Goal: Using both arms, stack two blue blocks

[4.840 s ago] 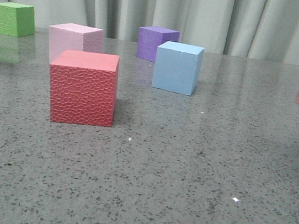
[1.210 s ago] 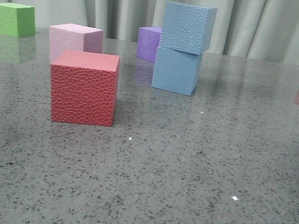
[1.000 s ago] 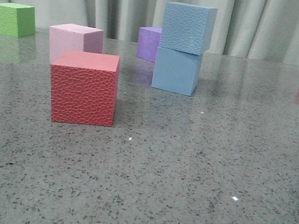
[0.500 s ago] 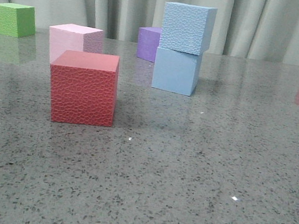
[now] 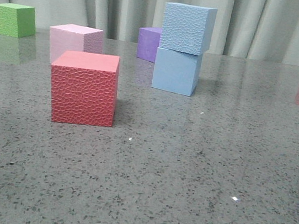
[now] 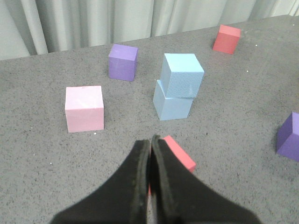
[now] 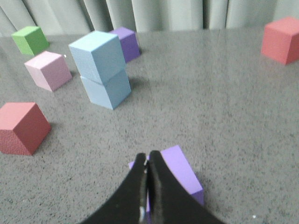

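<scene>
Stack's basically sitting there: pebbled blue block (image 5: pixel 187 28) is resting on the smooth blue block (image 5: pixel 176 71), upper middle of frame. Left gripper (image 6: pixel 150 145) and right gripper (image 7: pixel 147 158) are both pressed together, empty, hanging well clear. Best to avoid nudging it.

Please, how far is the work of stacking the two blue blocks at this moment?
It looks done: the pebbled blue block sits on the smooth blue block, slightly turned. Nothing is in hand: the left gripper and the right gripper are shut, empty and away from the stack. Nothing visible is left.
</scene>
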`<state>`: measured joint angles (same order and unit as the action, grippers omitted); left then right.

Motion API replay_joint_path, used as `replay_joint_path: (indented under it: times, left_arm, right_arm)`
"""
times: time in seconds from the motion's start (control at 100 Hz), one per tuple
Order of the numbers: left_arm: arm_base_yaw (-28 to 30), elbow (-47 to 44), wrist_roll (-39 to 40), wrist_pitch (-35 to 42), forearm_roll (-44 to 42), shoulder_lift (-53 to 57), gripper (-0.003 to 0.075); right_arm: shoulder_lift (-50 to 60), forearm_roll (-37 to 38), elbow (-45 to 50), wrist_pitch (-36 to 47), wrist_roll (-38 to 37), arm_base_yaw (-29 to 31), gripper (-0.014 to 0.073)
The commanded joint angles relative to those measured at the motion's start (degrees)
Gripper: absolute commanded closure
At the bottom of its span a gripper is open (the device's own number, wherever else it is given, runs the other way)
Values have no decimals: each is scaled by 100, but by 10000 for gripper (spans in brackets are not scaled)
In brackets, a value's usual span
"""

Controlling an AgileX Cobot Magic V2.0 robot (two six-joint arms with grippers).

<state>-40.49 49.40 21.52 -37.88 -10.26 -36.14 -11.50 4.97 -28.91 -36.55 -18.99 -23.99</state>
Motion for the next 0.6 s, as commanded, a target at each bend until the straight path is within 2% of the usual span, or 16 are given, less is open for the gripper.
replay_joint_path:
  times: [0.0,0.27,0.59]
  left_arm:
    - [-36,-383,53,825,-59,337,739]
    - [-36,-1884,53,1891,45,1282,739]
    - [-36,-2123,53,2054,45,1523,739]
  right_arm:
    - [180,110,46,716,181,15,664]
    - [912,131,497,1138,298,15,664]
    - [1059,126,547,1145,298,15,664]
